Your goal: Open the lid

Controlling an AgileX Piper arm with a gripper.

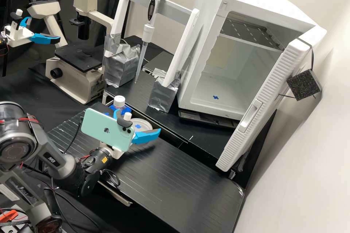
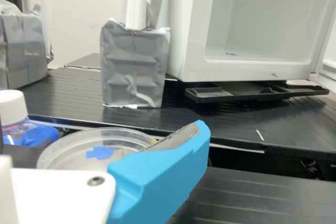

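Blue-marked, the clear round dish (image 1: 146,123) lies near one finger of the claw (image 1: 140,120), whose fingers are spread apart.

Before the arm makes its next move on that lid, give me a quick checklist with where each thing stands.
1. Gripper open: ok, fingers spread apart.
2. Round clear dish lying flat: ok.
3. Fingers touching the dish's edge: cannot tell.
4. Blue mark on the dish uncovered in the wrist view: ok.
5. Neighbouring bottle upright, white cap on: ok.
6. White cabinet's door shut: not ok, it stands open.
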